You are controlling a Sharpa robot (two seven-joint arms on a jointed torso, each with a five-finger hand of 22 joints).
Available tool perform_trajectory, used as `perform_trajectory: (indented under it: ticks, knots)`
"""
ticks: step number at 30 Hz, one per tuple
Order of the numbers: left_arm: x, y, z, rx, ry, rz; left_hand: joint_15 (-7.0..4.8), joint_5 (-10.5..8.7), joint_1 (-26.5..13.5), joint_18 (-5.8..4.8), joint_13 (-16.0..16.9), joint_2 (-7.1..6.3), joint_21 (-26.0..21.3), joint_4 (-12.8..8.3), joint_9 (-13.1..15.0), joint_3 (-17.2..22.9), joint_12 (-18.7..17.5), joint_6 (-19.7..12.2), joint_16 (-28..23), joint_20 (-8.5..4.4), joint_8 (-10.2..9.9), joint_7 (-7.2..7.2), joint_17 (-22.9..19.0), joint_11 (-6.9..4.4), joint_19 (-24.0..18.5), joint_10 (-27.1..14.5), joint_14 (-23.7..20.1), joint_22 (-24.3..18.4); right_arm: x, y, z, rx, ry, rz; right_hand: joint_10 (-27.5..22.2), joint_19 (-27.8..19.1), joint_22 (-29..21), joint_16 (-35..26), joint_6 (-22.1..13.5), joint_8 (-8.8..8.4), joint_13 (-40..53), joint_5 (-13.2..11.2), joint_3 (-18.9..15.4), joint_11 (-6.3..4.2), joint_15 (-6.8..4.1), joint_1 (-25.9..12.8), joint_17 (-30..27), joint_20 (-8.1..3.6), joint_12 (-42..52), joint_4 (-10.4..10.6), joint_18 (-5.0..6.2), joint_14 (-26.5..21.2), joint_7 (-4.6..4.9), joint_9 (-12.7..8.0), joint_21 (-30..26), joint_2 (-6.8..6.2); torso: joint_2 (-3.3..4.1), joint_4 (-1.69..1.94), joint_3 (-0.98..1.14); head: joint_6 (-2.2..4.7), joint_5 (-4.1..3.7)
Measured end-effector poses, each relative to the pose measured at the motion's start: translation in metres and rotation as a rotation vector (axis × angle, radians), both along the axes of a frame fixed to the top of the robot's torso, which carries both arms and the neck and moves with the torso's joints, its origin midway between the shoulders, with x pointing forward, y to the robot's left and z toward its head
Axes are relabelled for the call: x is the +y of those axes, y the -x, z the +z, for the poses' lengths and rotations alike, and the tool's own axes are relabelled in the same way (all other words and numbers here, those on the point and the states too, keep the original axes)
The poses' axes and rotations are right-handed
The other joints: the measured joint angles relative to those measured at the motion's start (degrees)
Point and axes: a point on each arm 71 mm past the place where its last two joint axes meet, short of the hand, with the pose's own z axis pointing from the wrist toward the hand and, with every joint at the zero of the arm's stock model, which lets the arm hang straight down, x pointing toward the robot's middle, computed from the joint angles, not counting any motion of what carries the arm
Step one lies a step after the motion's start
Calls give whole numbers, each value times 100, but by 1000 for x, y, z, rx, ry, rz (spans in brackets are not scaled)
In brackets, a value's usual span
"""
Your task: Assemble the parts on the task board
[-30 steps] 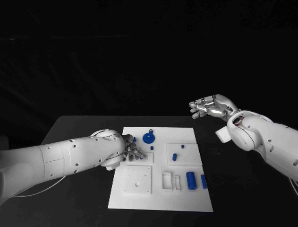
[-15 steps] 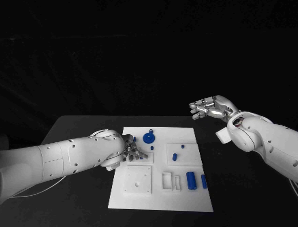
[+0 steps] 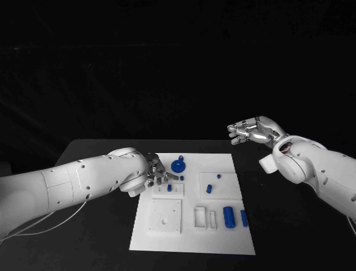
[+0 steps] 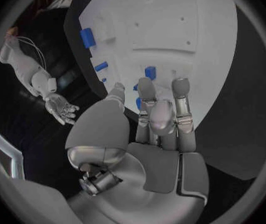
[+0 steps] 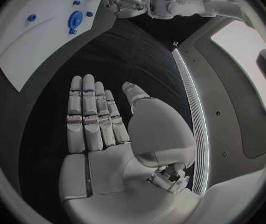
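While the left hand [image 3: 155, 176] hangs low over the white task board [image 3: 192, 240] at about 10 o'clock of the plate, its fingers [image 4: 182, 102] point out over the board, spread apart and some bent in toward the palm, and nothing shows between them; whether the tips touch the surface cannot be told. Just beyond those fingertips, toward 3 o'clock, a small blue peg [image 3: 170, 188] lies on the board. A round blue gear-like disc [image 3: 178, 165] sits at roughly 11 o'clock of the board, with a smaller blue piece [image 3: 180, 157] just past it toward 12 o'clock. Near the board's middle lie a short blue cylinder [image 3: 207, 187] and, toward 1 o'clock from it, a tiny blue stud [image 3: 218, 176]. At about 4 o'clock two larger blue cylinders lie side by side, the thick one [image 3: 228, 216] and a thinner one [image 3: 244, 218] nearer the board's edge. A raised white square block [image 3: 165, 215] occupies the 8 o'clock area. The right hand [image 3: 251, 130] is held up off the black table [image 3: 96, 152], well apart from the board beyond its 2 o'clock corner, palm bare, fingers [image 5: 83, 112] laid straight side by side with the thumb apart, holding nothing.
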Motion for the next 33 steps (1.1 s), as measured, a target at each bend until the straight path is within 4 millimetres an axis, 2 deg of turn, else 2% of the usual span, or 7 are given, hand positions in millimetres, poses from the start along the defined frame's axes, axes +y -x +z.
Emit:
perform_trajectory:
  ticks: [2,4,6,9,18,27,33]
  knots:
    - [5,-5,7,-8,12,20,0,0,15,0,-25,68,-35,-112,-30,-46,-32,-20,-18,0,-26,20,-17,0,0,0,0,0,-1,0,0,0,0,-2,0,0,0,0,0,0,0,0,0,0,0,0,0,0,0,0,0,0,0,0,0,0,-1,0,2,8,2]
    - [10,-11,14,-15,20,37,0,0,-33,0,-47,237,-120,-364,-64,-223,-77,-20,-44,-34,-37,20,-3,0,34,0,0,0,-2,0,0,0,1,-3,0,0,0,0,0,0,0,0,0,0,0,0,0,0,0,0,0,0,0,0,0,0,-1,0,3,13,9]
    - [16,-17,21,-21,28,58,0,0,-58,-1,-47,259,-146,-430,-79,-280,-77,-36,-46,-52,-53,33,4,0,52,0,0,0,-3,0,0,1,1,-6,0,0,0,0,0,0,0,0,0,0,0,0,0,0,0,0,0,0,0,0,0,0,-1,0,4,19,18]
    - [25,-25,27,-16,35,86,12,0,-81,0,-47,282,-151,-436,-154,-286,-78,-173,-84,-52,-160,78,-31,35,52,-45,-12,-1,-3,0,-1,1,1,-7,0,-11,0,0,0,0,0,0,0,0,0,0,0,11,0,0,0,0,0,0,0,0,0,-3,4,31,29]
    - [36,-42,30,28,36,121,52,0,-123,0,-19,368,-200,-378,-1031,-344,-78,-267,-110,-25,-375,173,-66,63,71,-163,-52,-1,-4,0,-1,3,-2,-9,-23,-25,0,0,0,0,0,0,0,-18,0,0,0,17,0,0,0,0,0,0,0,0,15,-7,-3,62,38]
    - [38,-56,30,60,-8,120,72,0,-93,0,-28,399,-200,-418,-1360,-400,-54,-314,-133,-7,-259,183,-91,83,53,-183,-72,-2,-1,1,0,2,-7,-1,-41,-42,0,0,-18,0,0,0,-1,1,17,0,0,0,0,1,0,-17,17,0,0,0,31,-15,-7,63,21]
    - [39,-63,28,68,-47,114,72,0,-94,0,-43,461,-200,-441,-1524,-423,-53,-421,-133,-7,-164,214,-107,103,53,-244,-72,3,0,2,2,0,-9,4,-41,-41,0,0,-18,0,0,0,-1,1,20,0,0,0,0,1,0,-20,18,0,0,0,70,-39,-10,87,23]
